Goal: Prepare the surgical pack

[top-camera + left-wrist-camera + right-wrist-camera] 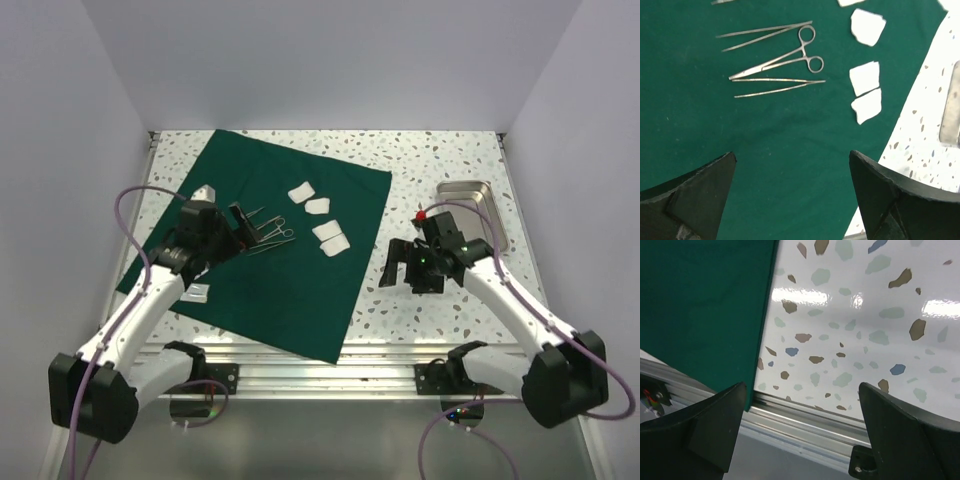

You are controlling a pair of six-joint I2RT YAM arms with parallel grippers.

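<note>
**Both claws gape empty over a pack not yet assembled**

The green cloth (290, 290) lies flat on the table (430, 160), with the thin instruments (785, 60) and gauze pads (867, 27) on it and the steel tray (487, 205) off it to the right. The left gripper (792, 155) hovers near the instruments, and the right gripper (802, 385) hangs over bare table beside the cloth's edge. A clean pick likely means straddling one instrument squarely, without snagging the cloth.
</note>
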